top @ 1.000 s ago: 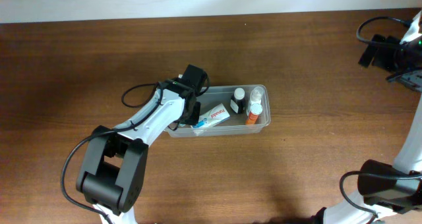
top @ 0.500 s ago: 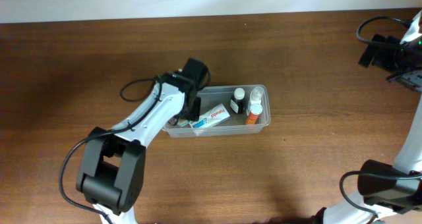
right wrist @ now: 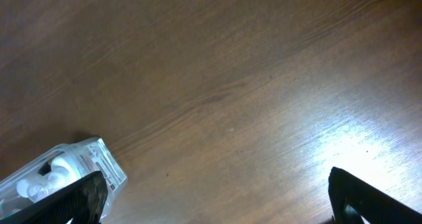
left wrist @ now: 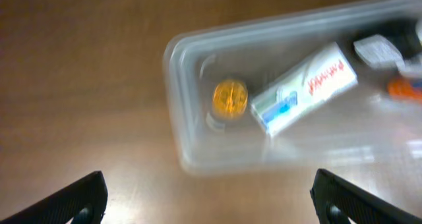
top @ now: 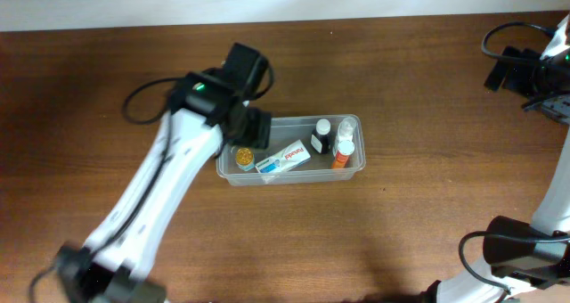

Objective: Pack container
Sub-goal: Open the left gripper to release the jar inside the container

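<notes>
Since half a second before, your left fingers (left wrist: 76, 197) had come up out of the container (left wrist: 170, 99) and risen nearly straight up above its left end, while the box (left wrist: 304, 85) and bottles (top: 343, 147) lay as they had. Those fingers stood wide apart with nothing between them, only their dark tips showing at the bottom corners of the left wrist view. I judge you lifted them clear so the next reach would not knock the load. Your right fingers (right wrist: 369, 197) were also spread wide and empty, off at the far right of the worktop (top: 401, 241) and well apart from the container, most likely to stay out of the left arm's way.

The container sat near the middle of the worktop, its long side running left to right. A gold-topped jar (left wrist: 230, 97) lay at its left end, the box slanted just beside it, and the bottles stood crowded at the right end.

Motion smeared the left wrist view, so the box's lettering was hard to read, and the bottles were cut off at the edge. From overhead the wrist housing hid the left fingers. The right wrist view caught only one corner of the container. I could not tell what, if anything, remained to pack.
</notes>
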